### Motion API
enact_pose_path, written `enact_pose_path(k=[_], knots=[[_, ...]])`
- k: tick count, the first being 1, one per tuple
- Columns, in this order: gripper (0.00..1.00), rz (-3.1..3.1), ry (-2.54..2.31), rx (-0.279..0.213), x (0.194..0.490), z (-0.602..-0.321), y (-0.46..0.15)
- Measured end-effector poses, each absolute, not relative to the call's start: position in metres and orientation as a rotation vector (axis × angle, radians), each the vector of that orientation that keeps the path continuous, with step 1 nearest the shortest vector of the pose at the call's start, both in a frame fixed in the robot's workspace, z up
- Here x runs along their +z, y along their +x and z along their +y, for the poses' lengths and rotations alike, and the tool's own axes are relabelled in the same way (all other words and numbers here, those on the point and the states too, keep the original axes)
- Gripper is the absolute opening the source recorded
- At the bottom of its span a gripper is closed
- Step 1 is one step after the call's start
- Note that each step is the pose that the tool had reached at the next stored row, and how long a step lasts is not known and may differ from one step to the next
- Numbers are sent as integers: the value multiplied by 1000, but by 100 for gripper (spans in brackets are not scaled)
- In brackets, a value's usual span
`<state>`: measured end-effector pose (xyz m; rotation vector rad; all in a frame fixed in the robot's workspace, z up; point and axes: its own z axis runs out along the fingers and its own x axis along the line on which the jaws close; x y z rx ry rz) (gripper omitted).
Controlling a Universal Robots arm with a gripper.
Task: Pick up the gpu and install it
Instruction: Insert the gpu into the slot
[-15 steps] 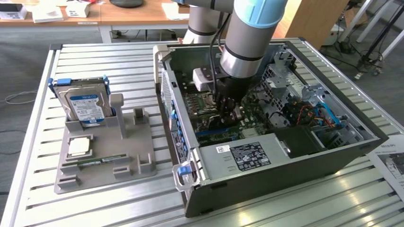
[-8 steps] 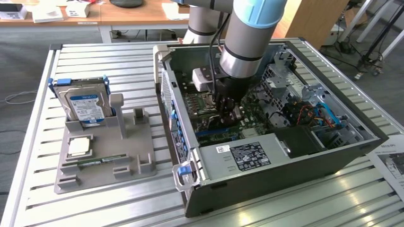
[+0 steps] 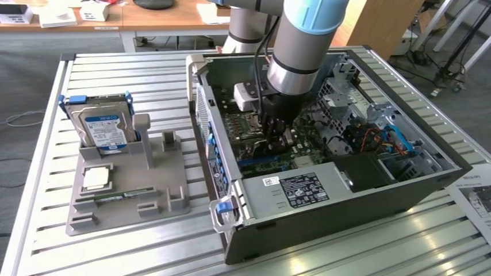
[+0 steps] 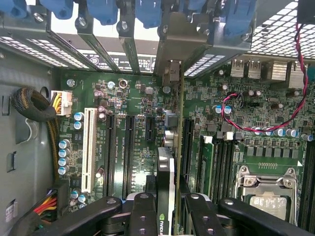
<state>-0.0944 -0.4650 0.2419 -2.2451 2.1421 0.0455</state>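
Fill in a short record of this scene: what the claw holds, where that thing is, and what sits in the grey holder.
Claw: shut on the graphics card, held edge-on
Card position: inside the open computer case, over the circuit board, in line with its long slots; seated or not, cannot tell
Grey holder: hard drive, processor chip, memory stick

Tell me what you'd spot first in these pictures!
The big grey and blue robot arm sticks down into the open computer case. Inside, its black tool grips a thin dark graphics card standing on edge above the green board. On the exterior view's left, a blue-labelled hard drive stands in a grey holder.
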Motion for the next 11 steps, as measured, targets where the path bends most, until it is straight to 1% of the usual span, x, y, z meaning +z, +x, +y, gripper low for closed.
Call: enact_pose_path(k=[11], knots=[[27,2142,-2245,45,241,-465,-95]])
